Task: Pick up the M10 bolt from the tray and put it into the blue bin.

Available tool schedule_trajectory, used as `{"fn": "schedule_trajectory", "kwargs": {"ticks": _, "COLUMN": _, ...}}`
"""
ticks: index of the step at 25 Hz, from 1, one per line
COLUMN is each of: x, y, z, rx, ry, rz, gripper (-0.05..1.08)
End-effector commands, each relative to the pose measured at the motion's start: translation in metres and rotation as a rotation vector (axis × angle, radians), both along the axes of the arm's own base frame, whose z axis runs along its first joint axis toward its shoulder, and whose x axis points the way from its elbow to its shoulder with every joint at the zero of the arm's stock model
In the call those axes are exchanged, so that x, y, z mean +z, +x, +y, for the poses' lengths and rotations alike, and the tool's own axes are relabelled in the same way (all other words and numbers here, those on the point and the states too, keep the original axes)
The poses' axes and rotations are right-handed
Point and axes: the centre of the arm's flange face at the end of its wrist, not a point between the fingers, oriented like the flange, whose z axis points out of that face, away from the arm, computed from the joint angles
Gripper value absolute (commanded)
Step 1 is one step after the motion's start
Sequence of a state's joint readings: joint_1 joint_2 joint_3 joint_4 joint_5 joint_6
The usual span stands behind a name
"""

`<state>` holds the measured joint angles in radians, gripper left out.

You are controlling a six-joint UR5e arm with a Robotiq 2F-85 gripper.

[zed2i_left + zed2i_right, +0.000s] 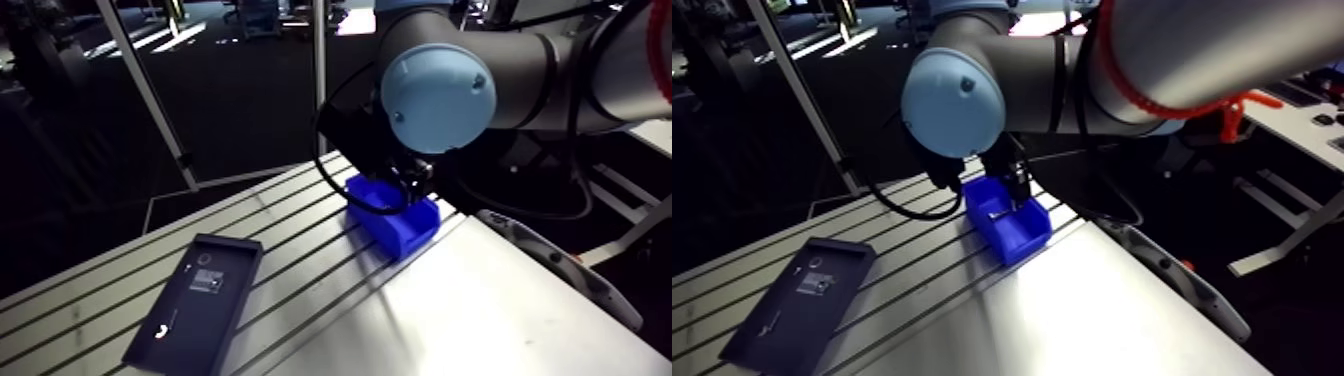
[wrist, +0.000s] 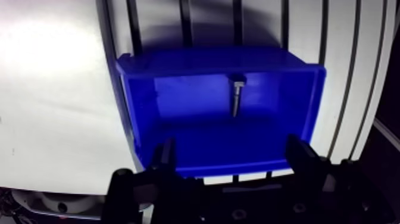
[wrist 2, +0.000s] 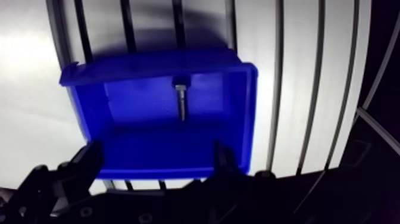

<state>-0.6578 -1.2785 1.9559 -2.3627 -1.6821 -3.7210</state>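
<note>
While your wrist view shows the end effector [image 2: 232, 152] spread wide and empty above the one bin [image 2: 140, 113], the single bolt [image 2: 236, 95] lies inside it by the far wall. Only your arm view shows the one dark tray [image 1: 200, 335], well apart on the bench [image 1: 480, 310]; its contents are too small to make out

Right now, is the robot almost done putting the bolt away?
Almost finished. Done: the bolt lies inside the blue bin. In hand: nothing, the gripper is open and empty above the bin. Left: probably only backing the gripper away.
</note>
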Motion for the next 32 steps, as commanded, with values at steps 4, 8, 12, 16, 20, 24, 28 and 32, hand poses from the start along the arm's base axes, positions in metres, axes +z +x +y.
{"fn": "schedule_trajectory", "kwargs": {"ticks": 4, "x": 0.075, "y": 0.017, "z": -0.029, "rx": -0.393, "ry": -0.002, "rz": 0.095, "gripper": 0.01}}
{"fn": "schedule_trajectory", "kwargs": {"ticks": 8, "x": 0.097, "y": 0.019, "z": -0.044, "rx": -0.582, "ry": -0.043, "rz": 0.039, "gripper": 0.01}}
{"fn": "schedule_trajectory", "kwargs": {"ticks": 12, "x": 0.12, "y": 0.01, "z": -0.061, "rx": -0.774, "ry": -0.059, "rz": 0.011, "gripper": 0.02}}
{"fn": "schedule_trajectory", "kwargs": {"ticks": 16, "x": 0.142, "y": 0.013, "z": -0.078, "rx": -0.913, "ry": -0.065, "rz": 0.02, "gripper": 0.02}}
{"fn": "schedule_trajectory", "kwargs": {"ticks": 20, "x": 0.159, "y": 0.008, "z": -0.111, "rx": -1.068, "ry": -0.066, "rz": 0.05, "gripper": 0.02}}
{"fn": "schedule_trajectory", "kwargs": {"ticks": 24, "x": 0.182, "y": 0.006, "z": -0.135, "rx": -1.239, "ry": -0.097, "rz": 0.062, "gripper": 0.02}}
{"fn": "schedule_trajectory", "kwargs": {"ticks": 28, "x": 0.211, "y": -0.004, "z": -0.172, "rx": -1.349, "ry": -0.128, "rz": 0.059, "gripper": 0.02}}
{"fn": "schedule_trajectory", "kwargs": {"ticks": 32, "x": 0.237, "y": -0.012, "z": -0.197, "rx": -1.391, "ry": -0.126, "rz": 0.061, "gripper": 0.02}}
